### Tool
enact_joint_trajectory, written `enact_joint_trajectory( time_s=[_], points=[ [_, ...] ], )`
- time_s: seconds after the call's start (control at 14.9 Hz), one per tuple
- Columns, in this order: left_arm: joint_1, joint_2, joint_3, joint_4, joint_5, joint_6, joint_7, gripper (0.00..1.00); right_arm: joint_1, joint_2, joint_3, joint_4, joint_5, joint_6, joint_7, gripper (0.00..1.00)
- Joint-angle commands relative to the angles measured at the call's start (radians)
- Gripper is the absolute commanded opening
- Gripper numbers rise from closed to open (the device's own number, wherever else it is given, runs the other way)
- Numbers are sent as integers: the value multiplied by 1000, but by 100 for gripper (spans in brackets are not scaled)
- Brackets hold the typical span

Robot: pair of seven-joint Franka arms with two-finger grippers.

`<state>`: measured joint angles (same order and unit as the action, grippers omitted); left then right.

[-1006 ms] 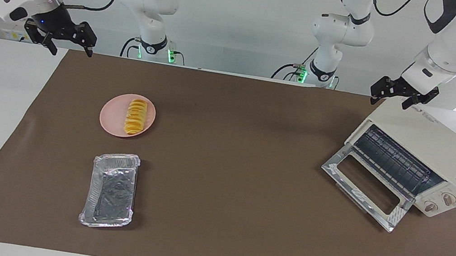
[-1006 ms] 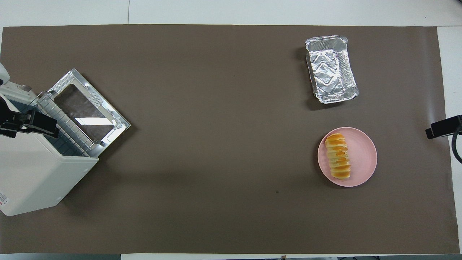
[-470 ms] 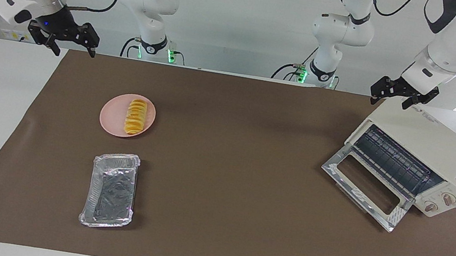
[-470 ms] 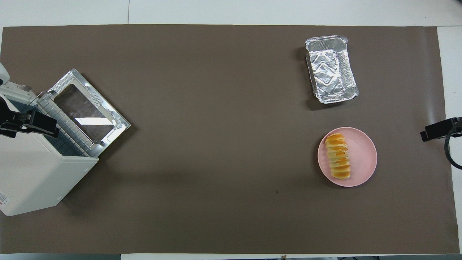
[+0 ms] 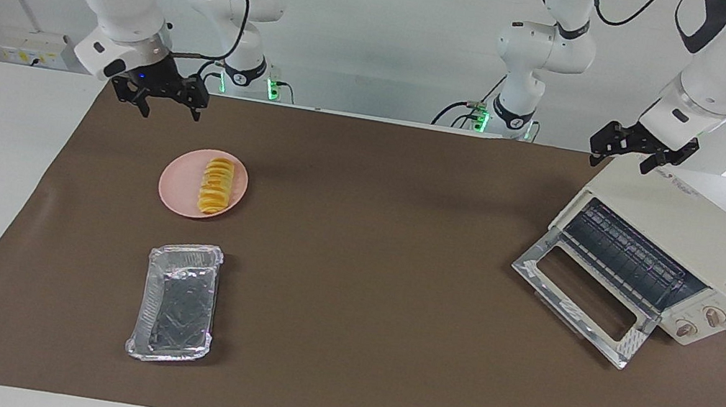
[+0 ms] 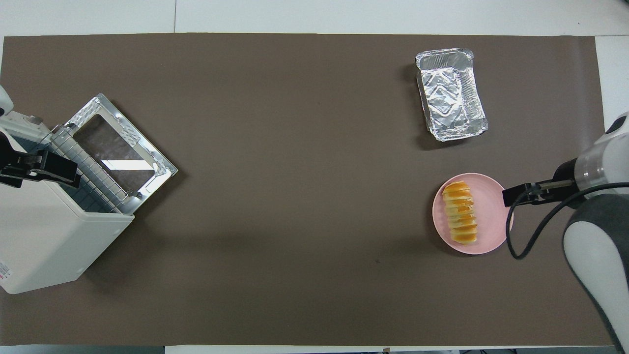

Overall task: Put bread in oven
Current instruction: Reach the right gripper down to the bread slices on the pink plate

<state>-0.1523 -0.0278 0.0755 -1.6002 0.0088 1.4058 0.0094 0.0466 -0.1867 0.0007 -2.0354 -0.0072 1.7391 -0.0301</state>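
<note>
The bread (image 5: 215, 187) (image 6: 460, 212) lies on a round pink plate (image 5: 178, 195) (image 6: 493, 231), below and clear of the right gripper (image 5: 167, 108) (image 6: 513, 195); nothing touches it. That gripper's jaws stand spread apart with nothing between them, pointing down. It hangs in the air over the brown mat (image 5: 360, 268) by the plate. From overhead its tip overlaps the plate's rim, on the side toward the right arm's end of the worktop. The right arm bends down steeply from a raised elbow, and a black cable loops beside the wrist. The lettering on its dark upper band is too small to read.

A silver foil tray (image 5: 138, 314) (image 6: 479, 105) sits on the mat past the plate, well apart from these jaws.

The left gripper (image 5: 621, 157) (image 6: 44, 169) waits over the top corner of the oven (image 5: 687, 226) (image 6: 44, 246), jaws apart and holding nothing, its arm slanting down from above. Dark print on the oven's top by these jaws and a small red label above the two knobs cannot be read. The oven door (image 5: 531, 266) (image 6: 159, 160) lies folded down onto the mat, and the wire rack shows inside.
</note>
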Motion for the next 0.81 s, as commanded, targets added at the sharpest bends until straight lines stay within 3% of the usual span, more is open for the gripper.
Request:
enact_joint_trajectory(
  time_s=[0.0,0.34,0.74],
  points=[
    [10,-21,-5,-20,-12,13,3,100,12,-31,-1,-142,15,132,15,100],
    [10,-23,-5,-20,-12,13,3,100,55,-7,-1,-353,16,422,19,100],
    [10,-21,-5,-20,-12,13,3,100,59,102,-1,-451,16,681,-10,100]
  ],
)
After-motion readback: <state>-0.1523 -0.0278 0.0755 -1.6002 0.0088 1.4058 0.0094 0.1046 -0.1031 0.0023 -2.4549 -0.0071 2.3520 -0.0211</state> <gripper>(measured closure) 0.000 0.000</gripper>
